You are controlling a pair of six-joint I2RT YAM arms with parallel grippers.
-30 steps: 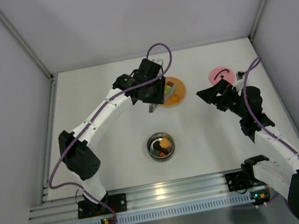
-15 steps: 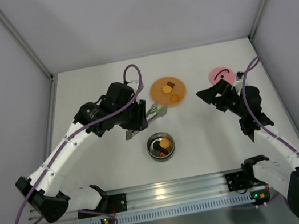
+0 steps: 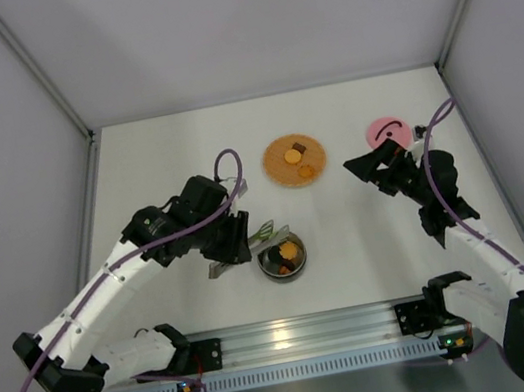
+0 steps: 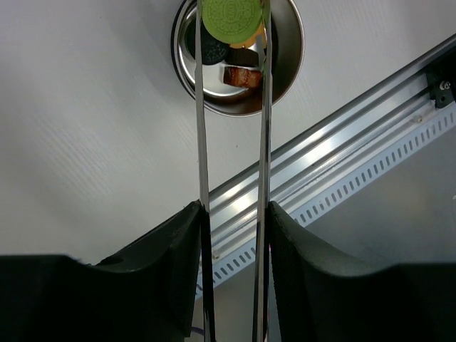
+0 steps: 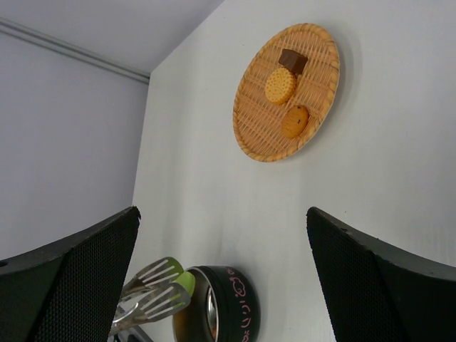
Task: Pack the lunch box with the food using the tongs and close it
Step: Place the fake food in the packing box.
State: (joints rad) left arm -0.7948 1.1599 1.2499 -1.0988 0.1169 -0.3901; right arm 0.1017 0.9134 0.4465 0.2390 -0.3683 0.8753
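The left gripper (image 4: 234,210) has carried the tongs (image 4: 266,128) from the woven plate (image 3: 280,170), upper centre, to the lunch box (image 4: 293,53), lower centre. Squeezed narrow, they pinch the green round (image 4: 231,16) near its rim; releasing there may drop it outside.

Your surface: one white table (image 3: 165,162). You have three items lying directly on it.
1. Flat orange-brown woven plate (image 3: 277,168), at 12 o'clock from the table's middle.
2. Round pink lid (image 3: 393,132) with a black curved line, at 2 o'clock, well apart from the plate.
3. Steel lunch box (image 3: 262,257), uncovered, at 6 o'clock.
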